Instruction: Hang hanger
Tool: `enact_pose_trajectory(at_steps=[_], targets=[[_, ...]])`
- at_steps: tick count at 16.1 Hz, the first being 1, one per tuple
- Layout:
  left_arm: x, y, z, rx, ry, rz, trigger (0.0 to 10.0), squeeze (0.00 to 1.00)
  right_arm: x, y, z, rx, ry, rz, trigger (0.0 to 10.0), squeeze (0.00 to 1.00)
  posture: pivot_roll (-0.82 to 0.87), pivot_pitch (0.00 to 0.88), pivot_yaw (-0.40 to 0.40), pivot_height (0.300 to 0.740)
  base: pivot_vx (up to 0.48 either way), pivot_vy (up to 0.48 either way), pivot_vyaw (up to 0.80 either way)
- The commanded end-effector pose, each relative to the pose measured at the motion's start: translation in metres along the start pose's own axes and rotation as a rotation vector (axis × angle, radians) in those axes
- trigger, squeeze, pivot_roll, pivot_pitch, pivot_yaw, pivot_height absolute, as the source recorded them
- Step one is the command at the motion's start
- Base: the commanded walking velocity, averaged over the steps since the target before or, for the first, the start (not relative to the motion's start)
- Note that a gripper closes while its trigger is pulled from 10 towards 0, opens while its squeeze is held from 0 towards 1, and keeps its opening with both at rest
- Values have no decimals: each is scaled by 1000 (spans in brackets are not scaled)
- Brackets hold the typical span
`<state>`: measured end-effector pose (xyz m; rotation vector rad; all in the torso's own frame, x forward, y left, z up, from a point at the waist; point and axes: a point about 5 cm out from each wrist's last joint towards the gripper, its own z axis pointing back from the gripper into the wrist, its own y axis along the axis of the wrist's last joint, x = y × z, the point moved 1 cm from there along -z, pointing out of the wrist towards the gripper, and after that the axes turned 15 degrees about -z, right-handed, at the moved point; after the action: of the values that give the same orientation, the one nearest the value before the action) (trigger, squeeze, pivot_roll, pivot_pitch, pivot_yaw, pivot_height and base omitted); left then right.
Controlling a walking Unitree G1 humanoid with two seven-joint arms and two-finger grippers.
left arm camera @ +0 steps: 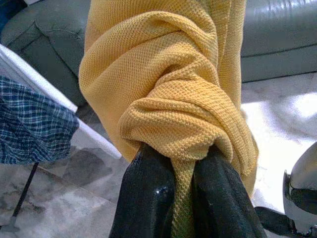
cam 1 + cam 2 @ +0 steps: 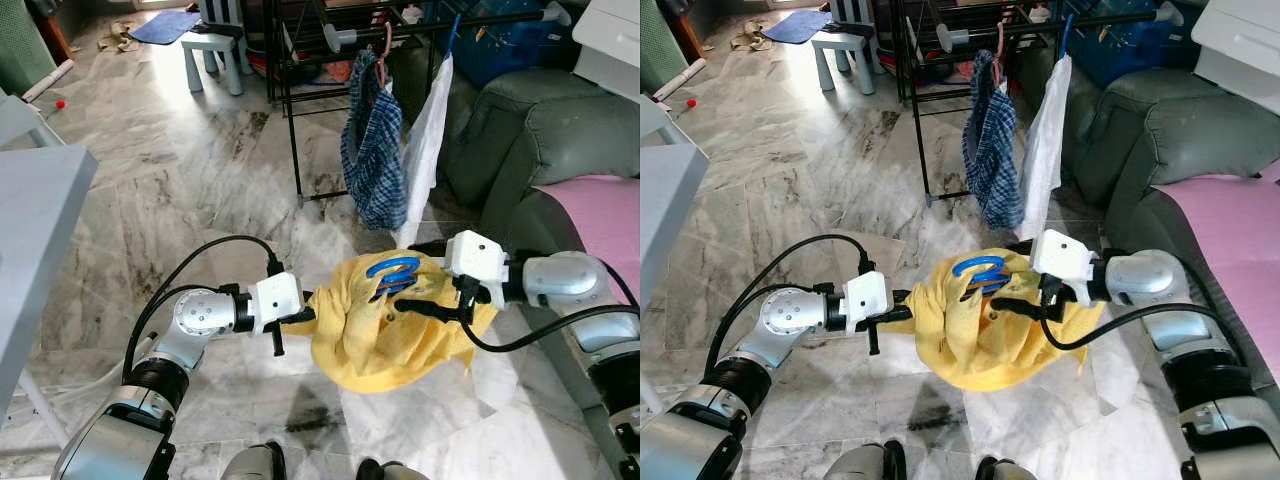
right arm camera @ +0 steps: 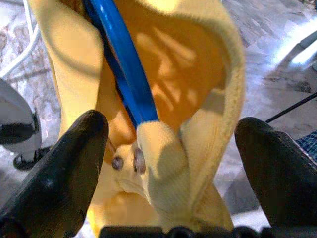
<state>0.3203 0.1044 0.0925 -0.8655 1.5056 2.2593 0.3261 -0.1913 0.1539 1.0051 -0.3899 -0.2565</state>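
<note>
A yellow shirt hangs bunched between my two grippers over the marble floor. A blue hanger sits in its neck opening, its hook showing on top. My left gripper is shut on a twisted fold of the shirt; in the left wrist view the black fingers pinch the yellow knit. My right gripper is open at the shirt's collar. Its fingers stand wide apart on either side of the collar and the blue hanger, not closed on them.
A black drying rack stands ahead, carrying a blue plaid garment and a white one. A grey-green sofa with a pink cover is on the right. A grey table is at the left, a small stool farther back.
</note>
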Motion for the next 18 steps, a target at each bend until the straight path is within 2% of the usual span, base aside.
enact_pose_trajectory(at_steps=[1,2,3,4,11,18], targets=[[-7,5,0,18,12,-26,0,0,4,-1,7,-34,2,28,10000,0,-80,116,12,740,0,0,0],[-7,5,0,18,11,-27,0,0,6,0,9,-37,5,21,10000,0,-80,116,12,740,0,0,0],[-8,5,0,18,11,-27,0,0,8,0,13,-49,31,-4,6235,0,-81,116,12,740,0,0,0],[-8,5,0,20,11,-27,0,0,8,-1,15,-64,55,-25,0,0,-80,116,11,740,0,0,0],[-8,5,-1,25,11,-28,0,0,9,-6,14,-102,123,-80,0,0,-75,115,10,740,0,0,0],[-10,6,-3,24,24,-25,0,0,3,-10,3,-73,120,-105,0,0,-75,104,7,740,0,0,0]])
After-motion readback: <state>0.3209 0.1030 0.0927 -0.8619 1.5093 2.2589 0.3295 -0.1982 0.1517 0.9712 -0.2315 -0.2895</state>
